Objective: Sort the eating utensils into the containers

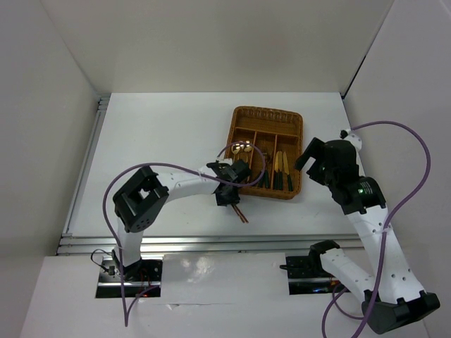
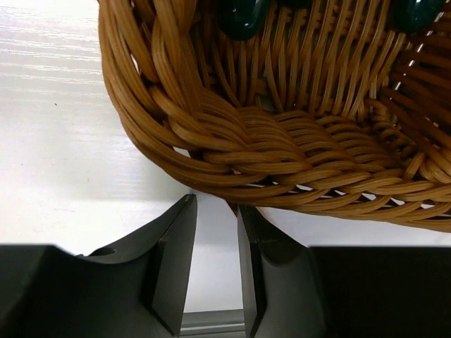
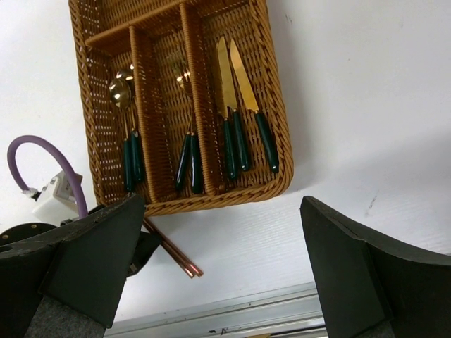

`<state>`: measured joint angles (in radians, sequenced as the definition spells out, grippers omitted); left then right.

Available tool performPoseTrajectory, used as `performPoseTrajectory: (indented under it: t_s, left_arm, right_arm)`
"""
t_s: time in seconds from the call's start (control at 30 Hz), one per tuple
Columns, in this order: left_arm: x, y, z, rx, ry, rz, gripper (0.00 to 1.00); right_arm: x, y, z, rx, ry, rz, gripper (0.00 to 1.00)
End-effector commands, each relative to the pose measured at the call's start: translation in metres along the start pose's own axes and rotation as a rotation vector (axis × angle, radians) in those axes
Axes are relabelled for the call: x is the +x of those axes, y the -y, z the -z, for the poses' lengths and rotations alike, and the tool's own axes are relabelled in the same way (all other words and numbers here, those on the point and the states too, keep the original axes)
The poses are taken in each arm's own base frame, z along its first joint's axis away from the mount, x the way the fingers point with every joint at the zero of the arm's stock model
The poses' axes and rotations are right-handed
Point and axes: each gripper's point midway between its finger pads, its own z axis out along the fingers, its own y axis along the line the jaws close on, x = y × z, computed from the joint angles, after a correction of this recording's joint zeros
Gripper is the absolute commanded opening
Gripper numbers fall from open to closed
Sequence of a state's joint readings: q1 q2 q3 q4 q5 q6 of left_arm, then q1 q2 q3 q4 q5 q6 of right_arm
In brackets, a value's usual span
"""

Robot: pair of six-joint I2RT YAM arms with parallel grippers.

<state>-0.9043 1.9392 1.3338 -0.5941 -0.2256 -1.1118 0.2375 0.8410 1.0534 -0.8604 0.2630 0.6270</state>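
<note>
The brown wicker tray (image 1: 268, 113) stands mid-table. In the right wrist view, the tray (image 3: 211, 201) holds gold spoons (image 3: 121, 91) in its left compartment, forks (image 3: 184, 79) in the middle one and knives (image 3: 236, 77) on the right, all with dark green handles. The brown chopsticks (image 1: 241, 213) lie on the table at the tray's near left corner, also in the right wrist view (image 3: 173, 253). My left gripper (image 1: 227, 196) is low over them; its jaws (image 2: 215, 204) stand slightly apart with bare table between, just short of the tray wall (image 2: 246, 141). My right gripper (image 1: 313, 158) hovers wide open and empty (image 3: 220, 204) by the tray's right side.
A metal rail (image 1: 211, 243) runs along the table's near edge, also visible in the right wrist view (image 3: 232, 310). A purple cable (image 3: 42, 151) loops off the left arm near the tray. White walls close in the table on the left, back and right.
</note>
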Motion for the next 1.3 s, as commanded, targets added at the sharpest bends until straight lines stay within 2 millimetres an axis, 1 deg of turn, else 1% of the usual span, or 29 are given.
performPoseTrajectory:
  t_s: [0.0,0.03,0.1,0.13,0.2,0.27,0.3,0.33,0.4,0.43,0.47,0.5,0.57,0.63,0.67,0.77,0.83,0.9,0.93,1.07,1.13,1.17,1.23,1.27]
  left_arm:
    - [-0.004,-0.003,0.0,-0.041,0.014,0.012,0.43]
    - [-0.001,-0.007,-0.003,-0.057,0.005,0.008,0.42]
    - [-0.001,-0.007,-0.003,-0.058,0.005,0.008,0.4]
    - [-0.001,-0.013,-0.006,-0.08,-0.005,0.012,0.4]
    - [0.003,-0.019,-0.007,-0.098,-0.016,0.007,0.4]
    - [0.002,-0.034,-0.005,-0.112,-0.027,0.03,0.4]
    - [0.003,-0.036,-0.004,-0.107,-0.024,0.031,0.4]
    - [0.006,-0.047,-0.006,-0.122,-0.041,0.03,0.4]
    - [0.004,-0.053,-0.001,-0.121,-0.036,0.043,0.4]
    - [0.006,-0.056,-0.002,-0.128,-0.042,0.032,0.4]
    - [0.009,-0.061,0.001,-0.138,-0.048,0.029,0.4]
    - [0.005,-0.062,0.003,-0.133,-0.042,0.04,0.4]
    - [0.01,-0.069,0.004,-0.149,-0.052,0.036,0.4]
    - [0.004,-0.071,0.006,-0.147,-0.038,0.036,0.4]
    - [0.004,-0.072,0.01,-0.145,-0.038,0.024,0.42]
    - [0.001,-0.07,0.015,-0.136,-0.034,0.008,0.47]
    - [-0.003,-0.067,0.02,-0.125,-0.027,0.0,0.53]
    - [-0.01,-0.058,0.026,-0.098,-0.008,0.006,0.55]
    - [-0.01,-0.053,0.03,-0.068,-0.012,0.011,0.56]
    - [-0.015,-0.042,0.034,-0.029,0.0,0.032,0.56]
    - [-0.012,-0.042,0.031,-0.03,-0.017,0.045,0.56]
    - [-0.01,-0.038,0.029,-0.024,-0.032,0.057,0.56]
    - [-0.005,-0.039,0.021,-0.043,-0.054,0.08,0.53]
    - [-0.006,-0.037,0.02,-0.043,-0.053,0.1,0.51]
  right_arm:
    - [-0.01,0.002,0.002,0.004,0.052,0.0,1.0]
    - [-0.01,0.002,0.002,0.004,0.052,0.0,1.0]
    - [-0.01,0.002,0.002,0.004,0.052,0.0,1.0]
    - [-0.01,0.002,0.002,0.004,0.052,0.0,1.0]
    - [-0.01,0.002,0.002,0.004,0.052,0.0,1.0]
    - [-0.012,0.004,0.004,0.006,0.064,-0.003,1.0]
    - [-0.009,0.005,0.002,0.012,0.057,0.0,1.0]
    - [-0.009,0.005,0.002,0.012,0.057,0.0,1.0]
    - [-0.009,0.005,0.002,0.012,0.057,0.0,1.0]
    - [-0.006,0.007,0.001,0.017,0.05,-0.007,1.0]
    - [-0.005,0.005,0.001,0.008,0.044,-0.007,1.0]
    - [-0.005,0.005,0.001,0.008,0.044,-0.007,1.0]
    - [-0.001,0.005,-0.001,0.007,0.031,-0.004,1.0]
    - [-0.001,0.005,-0.001,0.006,0.031,-0.004,1.0]
    - [-0.001,0.005,-0.001,0.006,0.031,-0.004,1.0]
    - [-0.001,0.005,-0.001,0.006,0.031,-0.004,1.0]
    - [-0.001,0.005,-0.001,0.006,0.031,-0.004,1.0]
    - [-0.003,0.004,-0.001,0.001,0.038,-0.007,1.0]
    - [-0.003,0.004,-0.001,0.001,0.038,-0.007,1.0]
    - [-0.003,0.004,-0.001,0.001,0.038,-0.007,1.0]
    - [-0.003,0.004,-0.001,0.001,0.038,-0.007,1.0]
    - [-0.003,0.004,-0.001,0.001,0.038,-0.007,1.0]
    - [0.0,0.006,-0.001,0.002,0.037,-0.006,1.0]
    - [0.001,0.004,-0.001,-0.006,0.03,-0.006,1.0]
